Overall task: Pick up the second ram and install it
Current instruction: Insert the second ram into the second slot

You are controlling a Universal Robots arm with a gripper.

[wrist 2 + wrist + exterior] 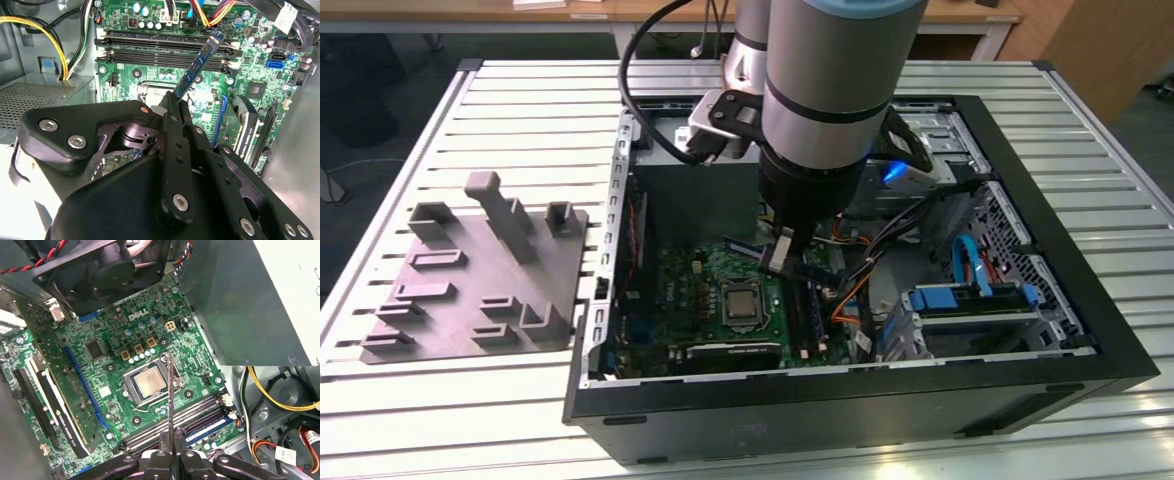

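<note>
tool (782, 234) grips 2nd ram (778, 257) above mobo (700, 290) in open pc case (1067, 335).

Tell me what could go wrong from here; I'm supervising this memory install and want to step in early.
The pincer grips the memory stick near its middle, and it sits at an angle to the slots; pressed down so, it might jam or bend. Orange and yellow cables near the slots might snag.

A white brand mark (136, 317) stands on the green motherboard (120, 332); other print is too small to read.
</note>
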